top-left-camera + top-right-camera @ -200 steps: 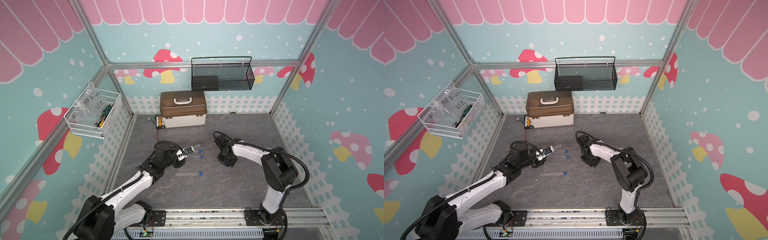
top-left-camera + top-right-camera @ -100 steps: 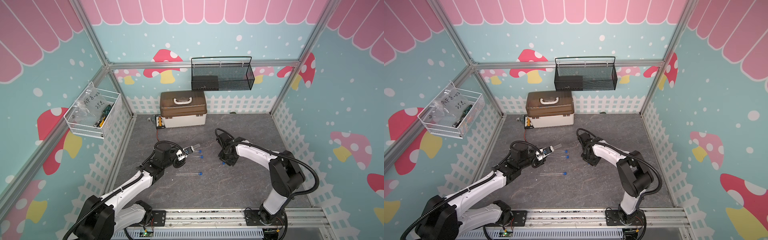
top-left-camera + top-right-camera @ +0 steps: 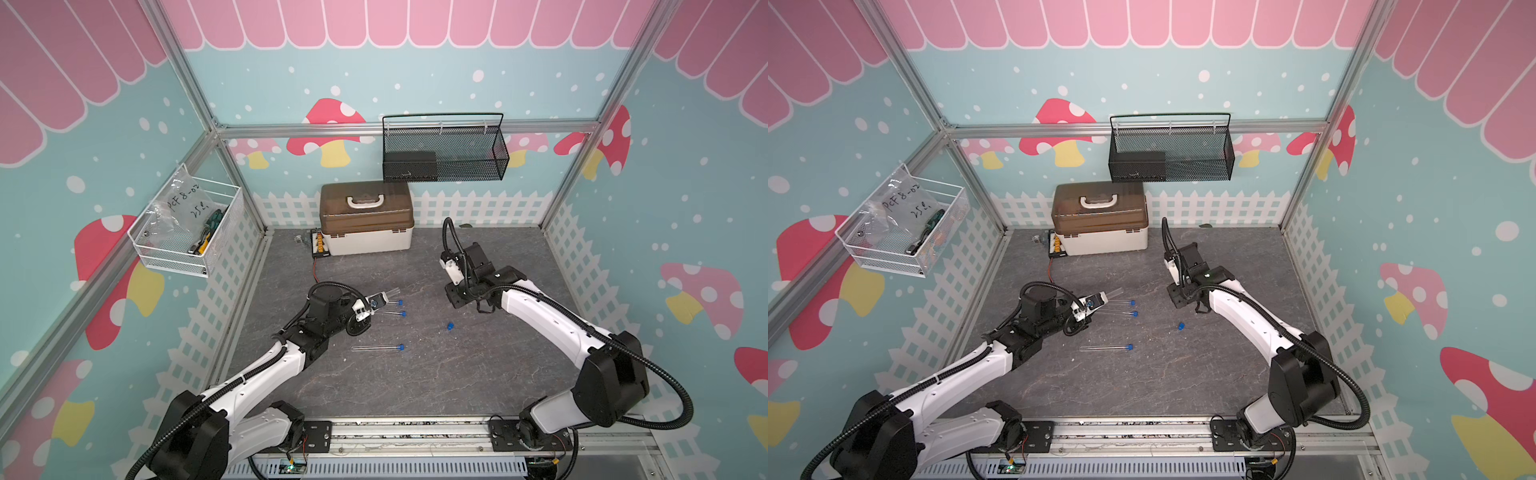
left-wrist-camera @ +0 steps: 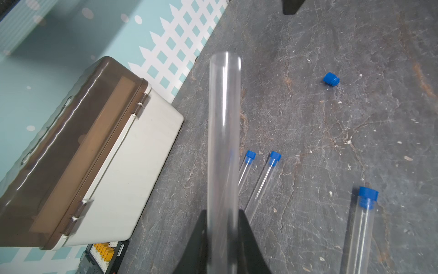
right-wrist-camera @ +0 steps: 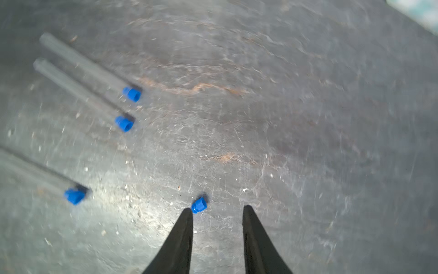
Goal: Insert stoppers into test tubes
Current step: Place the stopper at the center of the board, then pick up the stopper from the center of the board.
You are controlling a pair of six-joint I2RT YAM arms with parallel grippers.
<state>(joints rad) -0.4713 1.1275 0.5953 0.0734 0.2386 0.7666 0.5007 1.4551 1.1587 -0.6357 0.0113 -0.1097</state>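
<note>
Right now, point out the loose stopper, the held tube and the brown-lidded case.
loose stopper (image 3: 449,326): in a top view, blue body.
held tube (image 4: 224,132): left wrist view, clear midsection.
case (image 3: 390,208): in a top view, brown lid.

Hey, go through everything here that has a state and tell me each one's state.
Held tube: unstoppered, mouth open, gripped.
Left gripper: shut on the held tube.
Right gripper: open, empty.
Loose stopper: lying free, in no tube.
Three lying tubes: each stoppered.
Toolbox: lid closed.
</note>
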